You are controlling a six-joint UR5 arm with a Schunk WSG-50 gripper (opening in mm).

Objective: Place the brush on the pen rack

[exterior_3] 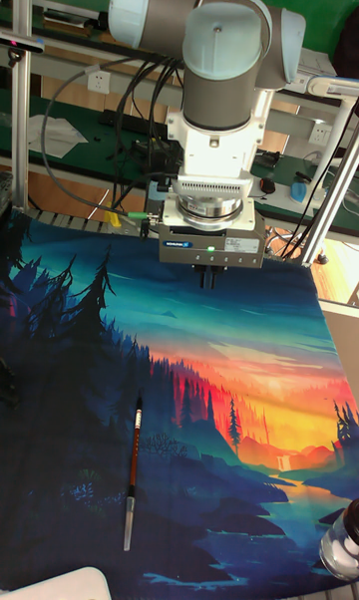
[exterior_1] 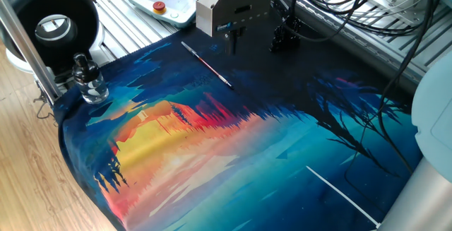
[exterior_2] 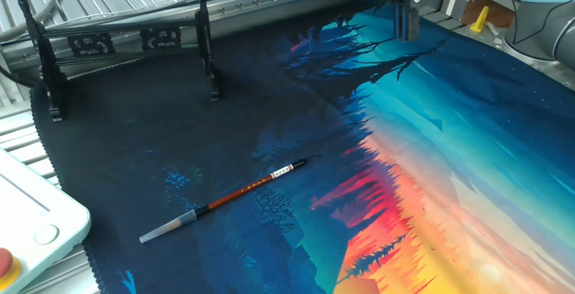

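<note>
The gripper (exterior_1: 234, 39) hangs in the air above the dark part of the painted cloth (exterior_1: 233, 146), and its two fingers (exterior_3: 209, 278) are pressed together with nothing between them. The brush (exterior_1: 206, 64) lies flat on the cloth, just below and a little to the left of the gripper in one fixed view, close to it but not touching. In the tall fixed view the brush (exterior_3: 133, 467) lies well below the gripper and to its left, with the pale end pointing away from the gripper. In the other fixed view the brush (exterior_2: 223, 200) is far down and left of the gripper (exterior_2: 406, 22), which sits at the top edge. The pen rack (exterior_1: 285, 36) is a small black stand just to the right of the gripper in one fixed view, close beside it. A clear glass bottle (exterior_1: 89, 80) with a black top stands far off to the left of the gripper. A thin white rod (exterior_1: 340, 196) lies far away at the bottom right.
</note>
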